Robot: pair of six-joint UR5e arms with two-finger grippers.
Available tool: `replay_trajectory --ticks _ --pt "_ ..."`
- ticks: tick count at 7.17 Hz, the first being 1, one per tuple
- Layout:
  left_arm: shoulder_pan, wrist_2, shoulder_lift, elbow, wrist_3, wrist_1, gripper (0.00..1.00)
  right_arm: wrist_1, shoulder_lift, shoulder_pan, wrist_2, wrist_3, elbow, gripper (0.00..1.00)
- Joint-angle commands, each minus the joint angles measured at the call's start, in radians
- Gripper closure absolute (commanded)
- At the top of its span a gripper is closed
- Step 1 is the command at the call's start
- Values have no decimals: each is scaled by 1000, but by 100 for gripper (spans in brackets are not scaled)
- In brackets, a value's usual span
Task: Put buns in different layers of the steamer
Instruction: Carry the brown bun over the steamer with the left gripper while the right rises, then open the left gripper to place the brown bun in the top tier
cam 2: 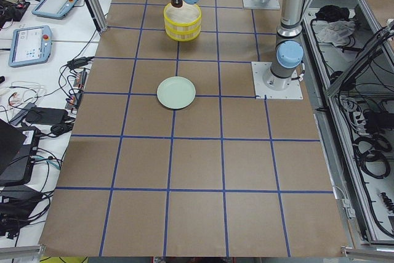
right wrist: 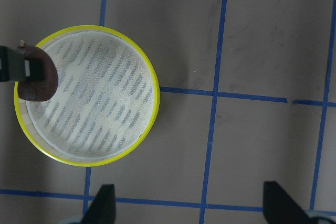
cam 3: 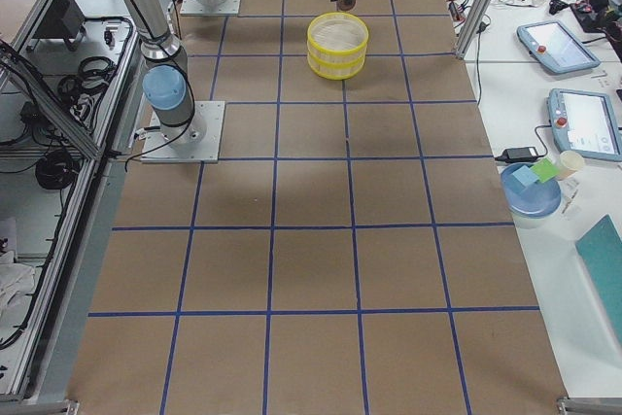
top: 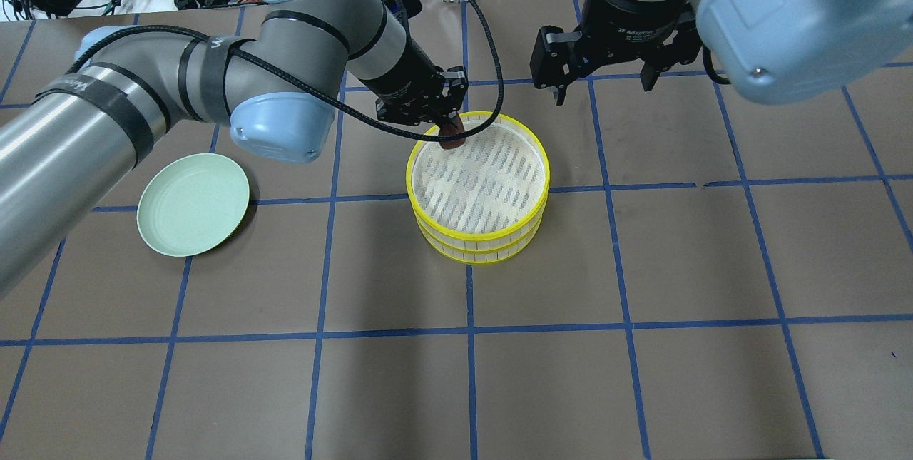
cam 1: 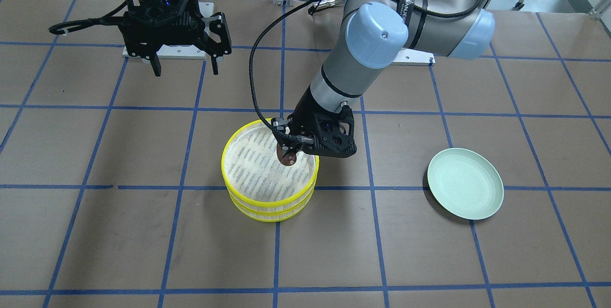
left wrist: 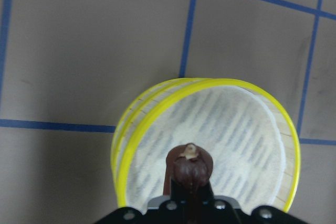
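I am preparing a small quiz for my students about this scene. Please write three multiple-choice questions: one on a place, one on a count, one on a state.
1. Where is the brown bun relative to the steamer? A) lying loose on its mesh B) held by the left gripper over its top tier C) beneath it
2. How many yellow-rimmed tiers does the steamer show? A) one B) two C) four
3. What is the state of the right gripper? A) open and empty B) shut on a bun C) shut on a rim
Answers: 1 B, the fingers pinch the bun above the mesh. 2 B, two rimmed tiers are stacked. 3 A, its fingers stand apart with nothing between.
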Motion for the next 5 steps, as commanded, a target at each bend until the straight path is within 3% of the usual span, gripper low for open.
replay_trajectory --ticks 1,3,5 --pt "-24 -20 -27 -2 -2 27 0 20 -2 -7 19 0 -15 0" --pt "-25 -20 -22 -1 -2 29 0 29 -11 -67 22 -8 -18 0" --pt "-7 -8 11 16 2 -49 0 32 -16 -67 18 -8 -12 0"
